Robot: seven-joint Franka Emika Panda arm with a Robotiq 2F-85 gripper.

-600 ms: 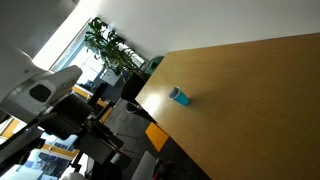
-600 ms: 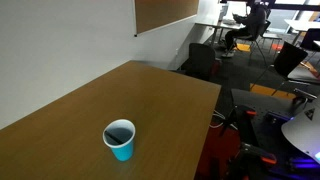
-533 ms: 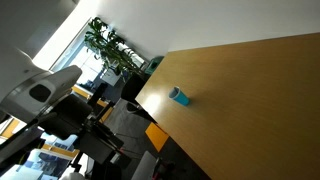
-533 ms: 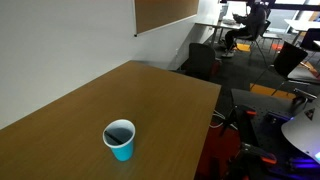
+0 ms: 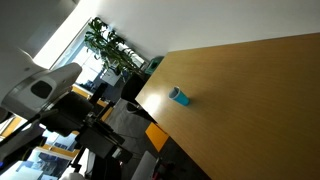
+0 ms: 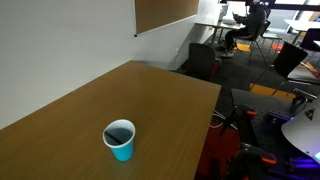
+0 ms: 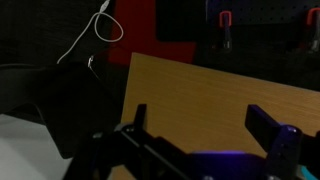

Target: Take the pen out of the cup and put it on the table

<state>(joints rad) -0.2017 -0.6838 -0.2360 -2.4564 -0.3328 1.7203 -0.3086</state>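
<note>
The light-blue cup [image 5: 179,96] stands upright on the light brown wooden table [image 5: 250,100], near its edge; it also shows in an exterior view [image 6: 119,139]. Its inside looks dark, and I can make out the pen there. My gripper [image 7: 203,125] shows in the wrist view. It is open and empty, with one finger [image 7: 139,116] on the left and the other on the right. It hovers off the table's near edge, far from the cup. The cup is mostly out of the wrist view.
The robot's arm [image 5: 45,95] stands off the table's end. Office chairs [image 6: 205,60], desks and a potted plant [image 5: 108,45] fill the room beyond the table. A dark chair back [image 7: 70,105] and a red panel [image 7: 135,30] lie past the table edge.
The arm has shifted slightly beside the table's end. The cup has not moved.
</note>
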